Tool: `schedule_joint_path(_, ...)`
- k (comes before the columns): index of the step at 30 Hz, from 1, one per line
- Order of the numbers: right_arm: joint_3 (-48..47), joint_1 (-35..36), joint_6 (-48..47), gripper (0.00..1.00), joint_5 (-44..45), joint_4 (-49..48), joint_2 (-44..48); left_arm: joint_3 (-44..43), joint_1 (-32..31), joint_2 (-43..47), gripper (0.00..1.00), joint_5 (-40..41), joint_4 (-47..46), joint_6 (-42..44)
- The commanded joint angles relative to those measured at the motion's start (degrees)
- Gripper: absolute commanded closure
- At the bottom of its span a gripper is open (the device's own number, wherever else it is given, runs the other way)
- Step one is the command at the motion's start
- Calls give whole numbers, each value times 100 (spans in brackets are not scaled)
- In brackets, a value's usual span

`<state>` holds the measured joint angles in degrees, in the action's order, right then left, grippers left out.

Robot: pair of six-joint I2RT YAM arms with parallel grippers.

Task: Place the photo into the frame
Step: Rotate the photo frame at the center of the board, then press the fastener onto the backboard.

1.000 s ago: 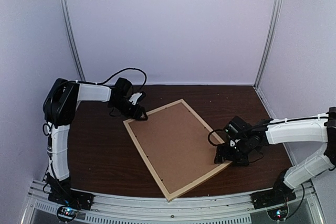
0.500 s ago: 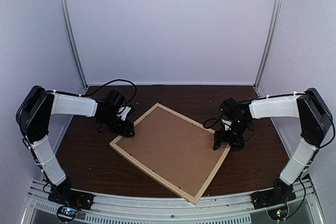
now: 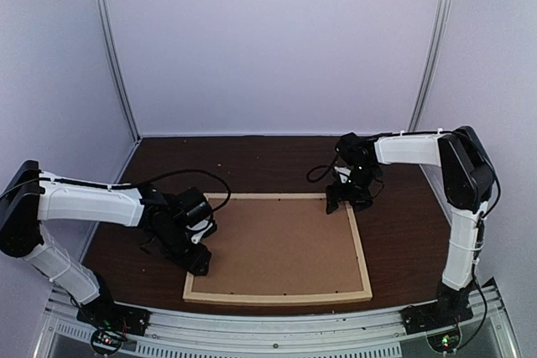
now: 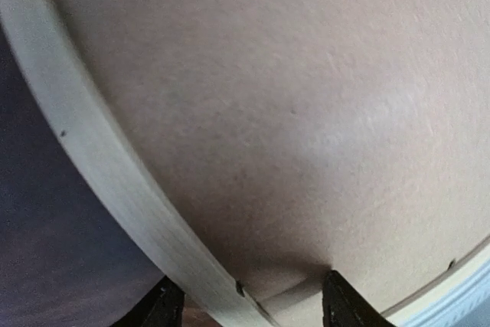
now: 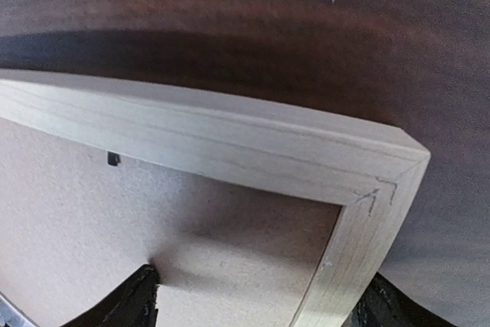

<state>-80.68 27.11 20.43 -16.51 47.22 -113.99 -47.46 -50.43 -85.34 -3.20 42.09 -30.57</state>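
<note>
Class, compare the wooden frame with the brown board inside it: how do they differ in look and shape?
The frame is pale wood; the backing board is brown. The frame is thin strips forming a rim; the board is one wide flat panel filling it. Both are rectangular and lie flat on the table.

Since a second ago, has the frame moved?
Yes. The frame turned counterclockwise in the top view, from diagonal to parallel with the near-edge metal rail.

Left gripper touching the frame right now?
Cannot tell. Left wrist view: the left gripper straddles the frame rail, jaws wider than it; one finger sits by the rail's outer edge, but no clear contact or gap shows.
</note>
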Motion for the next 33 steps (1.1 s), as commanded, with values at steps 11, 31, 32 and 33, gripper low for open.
schedule_joint_path(11,1046,31,-193,13,695,-757,1239,-940,-260,246,15,230,94,174)
schedule_joint_path(31,2588,31,18,45,147,-1344,1996,-1019,1173,111,12,610,-353,81)
schedule_joint_path(32,2604,31,15,49,126,-1375,1958,-1027,1219,118,12,621,-358,103)
schedule_joint_path(33,2610,30,8,51,97,-1392,1926,-1032,1234,122,12,628,-359,122)
